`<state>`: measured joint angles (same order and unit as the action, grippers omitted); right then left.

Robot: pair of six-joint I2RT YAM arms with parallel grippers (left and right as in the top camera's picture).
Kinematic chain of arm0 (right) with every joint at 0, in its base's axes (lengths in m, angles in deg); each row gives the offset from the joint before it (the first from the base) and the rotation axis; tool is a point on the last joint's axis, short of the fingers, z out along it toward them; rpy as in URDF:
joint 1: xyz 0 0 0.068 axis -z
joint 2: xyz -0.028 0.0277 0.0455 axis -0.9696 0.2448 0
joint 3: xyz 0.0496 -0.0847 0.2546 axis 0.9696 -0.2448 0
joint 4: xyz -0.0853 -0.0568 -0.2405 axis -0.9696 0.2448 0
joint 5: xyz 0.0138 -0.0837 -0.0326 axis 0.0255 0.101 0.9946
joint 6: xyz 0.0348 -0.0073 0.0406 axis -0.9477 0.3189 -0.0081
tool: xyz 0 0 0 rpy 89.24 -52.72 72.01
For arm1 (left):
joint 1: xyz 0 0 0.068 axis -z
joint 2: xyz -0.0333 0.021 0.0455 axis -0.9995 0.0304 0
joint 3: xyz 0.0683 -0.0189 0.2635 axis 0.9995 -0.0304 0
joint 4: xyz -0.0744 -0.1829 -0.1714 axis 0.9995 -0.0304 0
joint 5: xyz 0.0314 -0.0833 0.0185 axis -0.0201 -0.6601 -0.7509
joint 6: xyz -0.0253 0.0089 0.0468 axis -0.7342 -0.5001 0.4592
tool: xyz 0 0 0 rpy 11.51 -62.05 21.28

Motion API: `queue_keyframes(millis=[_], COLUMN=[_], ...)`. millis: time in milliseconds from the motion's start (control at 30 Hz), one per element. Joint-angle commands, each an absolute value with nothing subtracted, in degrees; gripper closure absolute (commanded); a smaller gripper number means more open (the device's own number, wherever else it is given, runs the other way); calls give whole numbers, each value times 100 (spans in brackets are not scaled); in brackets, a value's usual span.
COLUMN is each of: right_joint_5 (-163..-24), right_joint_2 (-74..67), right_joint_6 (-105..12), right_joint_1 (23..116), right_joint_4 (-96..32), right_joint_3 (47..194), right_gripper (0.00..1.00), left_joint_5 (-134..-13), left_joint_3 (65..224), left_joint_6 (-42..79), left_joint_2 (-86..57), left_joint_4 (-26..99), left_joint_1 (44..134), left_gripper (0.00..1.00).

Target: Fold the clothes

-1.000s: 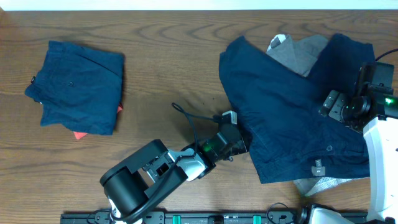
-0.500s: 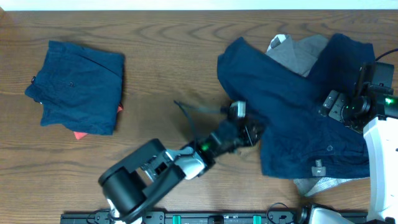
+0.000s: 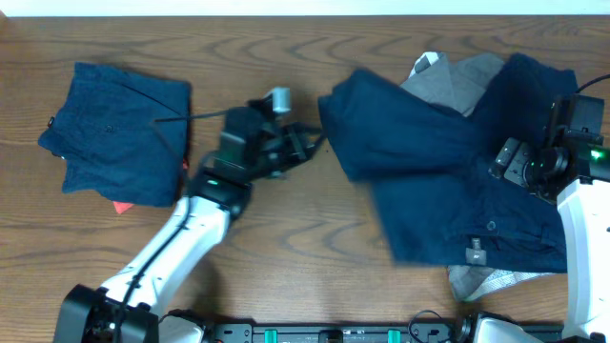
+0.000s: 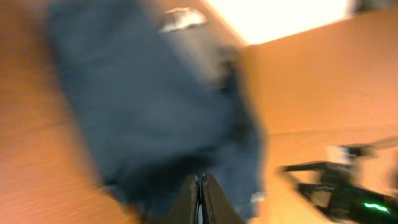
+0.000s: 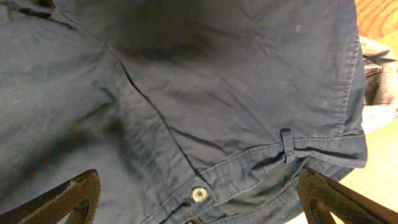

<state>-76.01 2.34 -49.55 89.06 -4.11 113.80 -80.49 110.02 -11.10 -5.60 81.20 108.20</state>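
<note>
A large dark navy pair of shorts (image 3: 438, 171) lies spread on the right of the table, over light grey clothes (image 3: 457, 81). My left gripper (image 3: 313, 145) is at its left edge, jaws pressed together on the cloth; the left wrist view is blurred and shows the shut gripper (image 4: 200, 186) with navy cloth (image 4: 143, 106) ahead. My right gripper (image 3: 510, 162) hovers open over the shorts' right part; the right wrist view shows the open gripper (image 5: 199, 177) above a waistband with a small button (image 5: 199, 194). A folded navy pair (image 3: 119, 133) lies at the far left.
A red-orange item (image 3: 121, 206) peeks from under the folded pair. More grey cloth (image 3: 496, 281) shows under the navy shorts near the front right. Bare wooden table (image 3: 286, 248) lies between the two piles. The left arm's cable (image 3: 191, 116) reaches over the folded pair.
My left arm swung from the front centre up and to the left, dragging the navy shorts' left edge leftward. The right arm has not moved.
</note>
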Motion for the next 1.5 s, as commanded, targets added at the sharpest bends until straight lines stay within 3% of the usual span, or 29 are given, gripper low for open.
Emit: queue_keyframes(millis=[0, 167, 200, 267, 333, 633, 967, 1000, 1067, 1100, 1267, 1467], right_joint_5=[-7594, -7594, -7594, -7596, -7596, -7596, -7596, -7596, -7596, -7596, -7594, -7594], right_joint_2=[214, 214, 214, 214, 214, 214, 214, 214, 214, 214, 214, 216], right_joint_6=[-4905, -4905, -4905, -4905, -4905, -4905, -4903, -4905, -4903, -4903, -4903, -4903], right_joint_1=[8992, 8992, 8992, 8992, 8992, 8992, 8992, 8992, 8992, 8992, 8992, 8992], right_joint_4=[-415, -424, -424, -424, -422, -417, -400, -400, -395, -395, -398, -404], right_joint_3=[11443, 11443, 11443, 11443, 11443, 11443, 11443, 11443, 11443, 11443, 11443, 11443], right_gripper=[1, 1, 1, 1, 1, 1, 1, 1, 1, 1, 1, 1], left_joint_5=[-8333, -8737, -8676, -8466, -8239, -7651, -7476, -7459, -7461, -7463, -8103, -9907], left_joint_3=[10996, 10996, 10993, 10969, 10934, 10886, 10889, 10889, 10889, 10889, 10908, 11286], left_joint_6=[-218, -213, -213, -213, -218, -731, -1746, -1829, -1901, -1899, -1540, -1986], left_joint_2=[-862, -940, -916, -822, -698, 697, 2389, 2509, 2585, 2581, 2070, 384], left_joint_4=[7560, 6808, 6572, 6170, 5958, 6609, 9713, 10076, 10469, 10587, 10799, 10797], left_joint_1=[10114, 9957, 10059, 10344, 10650, 12485, 13773, 13821, 13825, 13801, 13283, 11696], left_gripper=[94, 94, 86, 48, 32, 24, 26, 35, 81, 94, 95, 94])
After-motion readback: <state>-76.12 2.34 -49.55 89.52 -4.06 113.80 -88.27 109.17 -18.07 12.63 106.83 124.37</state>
